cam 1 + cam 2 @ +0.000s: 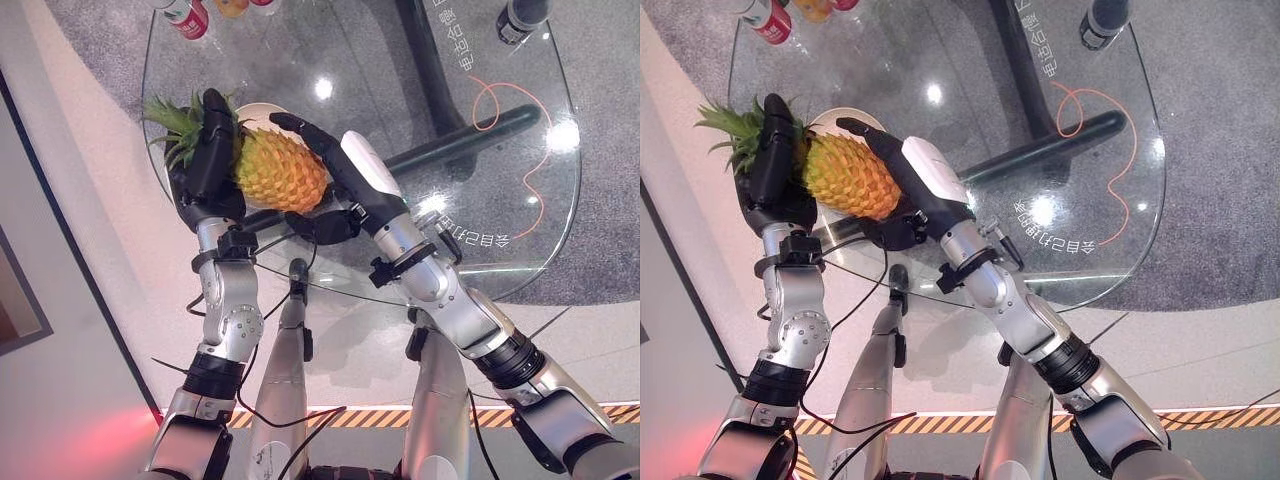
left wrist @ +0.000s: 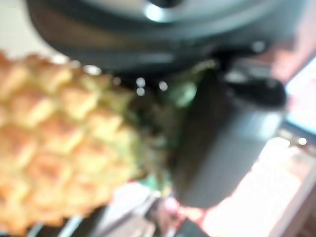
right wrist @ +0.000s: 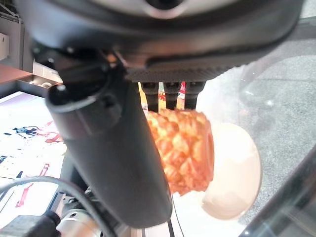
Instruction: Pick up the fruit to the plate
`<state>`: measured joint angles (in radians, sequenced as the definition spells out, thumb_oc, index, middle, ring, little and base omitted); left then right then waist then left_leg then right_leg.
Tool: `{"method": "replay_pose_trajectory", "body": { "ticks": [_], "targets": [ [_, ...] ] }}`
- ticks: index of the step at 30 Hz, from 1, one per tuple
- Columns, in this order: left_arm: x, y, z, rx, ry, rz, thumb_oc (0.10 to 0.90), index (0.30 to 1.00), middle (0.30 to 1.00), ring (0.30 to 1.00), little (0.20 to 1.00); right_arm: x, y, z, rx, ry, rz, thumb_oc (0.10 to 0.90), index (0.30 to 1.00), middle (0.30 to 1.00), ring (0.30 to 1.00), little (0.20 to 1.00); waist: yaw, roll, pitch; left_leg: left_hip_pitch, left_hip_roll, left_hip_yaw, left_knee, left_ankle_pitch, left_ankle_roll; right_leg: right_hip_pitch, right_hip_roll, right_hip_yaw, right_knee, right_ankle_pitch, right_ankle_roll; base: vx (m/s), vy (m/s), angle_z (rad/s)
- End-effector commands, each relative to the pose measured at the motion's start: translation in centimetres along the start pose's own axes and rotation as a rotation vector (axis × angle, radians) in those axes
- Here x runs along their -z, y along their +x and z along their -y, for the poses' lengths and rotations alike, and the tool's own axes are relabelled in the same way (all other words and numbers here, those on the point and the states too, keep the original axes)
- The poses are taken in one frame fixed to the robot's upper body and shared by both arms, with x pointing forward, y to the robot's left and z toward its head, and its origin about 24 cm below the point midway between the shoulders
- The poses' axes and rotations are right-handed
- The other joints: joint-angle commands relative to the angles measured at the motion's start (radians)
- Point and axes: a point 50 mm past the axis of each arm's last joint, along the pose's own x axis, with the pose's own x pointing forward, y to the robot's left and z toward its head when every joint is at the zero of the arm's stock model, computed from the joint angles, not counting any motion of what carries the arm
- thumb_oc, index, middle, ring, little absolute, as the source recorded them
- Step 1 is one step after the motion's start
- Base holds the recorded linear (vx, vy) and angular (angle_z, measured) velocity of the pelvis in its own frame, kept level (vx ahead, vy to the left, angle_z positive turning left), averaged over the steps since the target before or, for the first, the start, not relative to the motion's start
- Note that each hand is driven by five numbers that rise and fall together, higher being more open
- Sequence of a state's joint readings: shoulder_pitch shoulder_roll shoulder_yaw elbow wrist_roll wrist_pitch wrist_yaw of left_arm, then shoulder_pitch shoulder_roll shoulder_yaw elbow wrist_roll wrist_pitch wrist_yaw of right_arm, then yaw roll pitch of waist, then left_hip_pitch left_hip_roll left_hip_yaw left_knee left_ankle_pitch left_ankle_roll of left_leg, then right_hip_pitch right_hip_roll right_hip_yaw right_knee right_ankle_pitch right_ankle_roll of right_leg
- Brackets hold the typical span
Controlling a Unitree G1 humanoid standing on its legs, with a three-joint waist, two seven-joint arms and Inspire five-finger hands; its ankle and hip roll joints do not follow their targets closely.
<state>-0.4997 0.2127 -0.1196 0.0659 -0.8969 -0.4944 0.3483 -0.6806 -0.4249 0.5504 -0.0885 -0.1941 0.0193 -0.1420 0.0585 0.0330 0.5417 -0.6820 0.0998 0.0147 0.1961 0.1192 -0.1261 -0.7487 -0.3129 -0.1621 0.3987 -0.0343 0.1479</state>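
In the left eye view the orange-yellow pineapple with a green leafy crown point(image 1: 282, 168) is held above the round glass table point(image 1: 500, 200), the dark left hand point(image 1: 208, 160) clasped at its crown end and the dark right hand point(image 1: 335, 170) spread open by its body, just over the pale round plate point(image 1: 262, 112). The right eye view shows the same pose, the plate's rim peeking out behind the fruit. In the right wrist view the fingers point(image 3: 170, 94) are open around the pineapple with the plate close beneath, so I judge the next move to be drawing the right hand away while the left keeps its grip.
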Motion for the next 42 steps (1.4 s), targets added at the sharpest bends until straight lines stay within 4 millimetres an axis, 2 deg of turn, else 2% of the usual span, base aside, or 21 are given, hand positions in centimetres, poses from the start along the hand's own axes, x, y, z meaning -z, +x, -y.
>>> {"method": "replay_pose_trajectory", "body": {
  "ticks": [1, 17, 29, 36, 42],
  "targets": [
    [-5.1, 1.0, 4.4, 0.193, -0.015, 0.333, 0.100, 0.300, 0.300, 0.300, 0.200, -6.4, 2.0, 2.6, 0.152, 0.064, 0.327, 0.800, 0.900, 0.900, 0.900, 0.900, 0.022, 0.007, -0.022, -0.004, -0.005, -0.014, 0.013, -0.009, 0.036, 0.060, 0.037, -0.010, -0.094, 0.103, -0.005, 0.00, 0.000, 0.00],
    [-6.4, 1.3, 4.6, 0.109, 0.125, 0.494, 0.100, 0.300, 0.300, 0.300, 0.200, -6.4, 2.3, 2.7, 0.167, 0.064, 0.320, 0.800, 0.900, 0.900, 0.900, 0.900, 0.025, 0.003, -0.022, -0.001, -0.004, -0.016, 0.008, -0.005, 0.031, 0.066, 0.041, -0.011, -0.095, 0.098, -0.009, 0.00, 0.000, 0.00],
    [-7.2, 1.3, 5.3, 0.073, 0.240, 0.647, 0.100, 0.300, 0.300, 0.300, 0.200, -5.6, 2.1, 3.7, 0.276, 0.145, 0.284, 0.800, 0.900, 0.900, 0.900, 0.900, 0.016, -0.006, -0.022, -0.015, 0.004, -0.012, 0.005, 0.003, 0.028, 0.051, 0.051, -0.006, -0.094, 0.101, -0.013, 0.00, 0.000, 0.00],
    [-7.4, 1.6, 5.1, 0.041, 0.313, 0.696, 0.100, 0.300, 0.300, 0.300, 0.200, -3.6, 1.1, 5.0, 0.417, 0.201, 0.205, 0.800, 0.900, 0.900, 0.900, 0.900, -0.004, -0.008, -0.022, -0.018, 0.009, -0.004, 0.008, 0.000, 0.026, 0.042, 0.054, 0.004, -0.089, 0.099, -0.012, 0.00, 0.004, 0.00],
    [-7.5, 1.5, 4.3, 0.018, 0.375, 0.731, 0.100, 0.300, 0.300, 0.300, 0.200, 0.2, -1.2, 7.0, 0.604, 0.163, 0.073, 0.800, 0.900, 0.900, 0.900, 0.900, -0.028, -0.013, -0.022, -0.003, 0.015, 0.006, 0.010, -0.015, 0.024, 0.049, 0.053, 0.013, -0.087, 0.092, -0.006, 0.00, 0.010, 0.00]
  ]
}}
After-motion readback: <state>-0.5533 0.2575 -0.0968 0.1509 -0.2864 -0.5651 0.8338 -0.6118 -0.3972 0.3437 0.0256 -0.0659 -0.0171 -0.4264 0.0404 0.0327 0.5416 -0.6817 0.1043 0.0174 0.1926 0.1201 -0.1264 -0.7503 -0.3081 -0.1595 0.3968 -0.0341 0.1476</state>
